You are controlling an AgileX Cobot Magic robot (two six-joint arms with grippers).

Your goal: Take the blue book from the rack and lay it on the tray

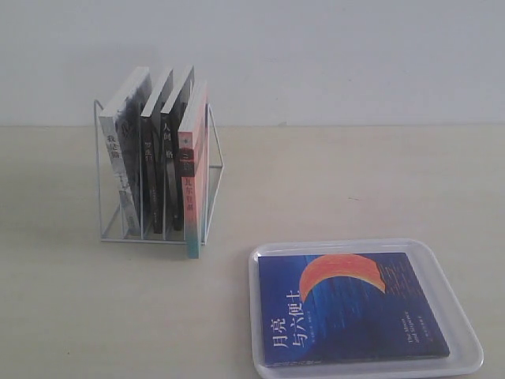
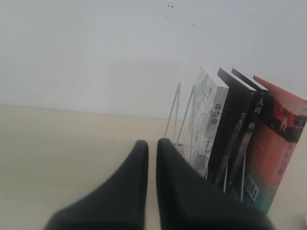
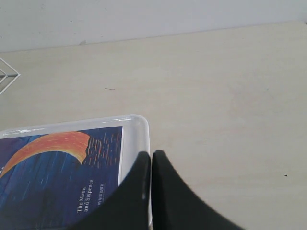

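Observation:
The blue book (image 1: 351, 308), dark blue with an orange-red crescent and white characters, lies flat in the white tray (image 1: 461, 332) at the front right. The right wrist view shows the same book (image 3: 53, 177) and the tray's rim (image 3: 136, 139). My right gripper (image 3: 151, 155) is held back from the tray, shut and empty. The white wire rack (image 1: 215, 158) stands at the back left with other books in its slots. My left gripper (image 2: 152, 143) is shut, empty, and is held back well short of the rack (image 2: 175, 112). Neither gripper appears in the exterior view.
The rack holds a white-spined book (image 1: 125, 150), two black-spined books (image 1: 167, 150) and a pink-and-teal-spined book (image 1: 192, 181). A pale wall (image 1: 316, 55) rises behind the beige tabletop (image 1: 355, 181).

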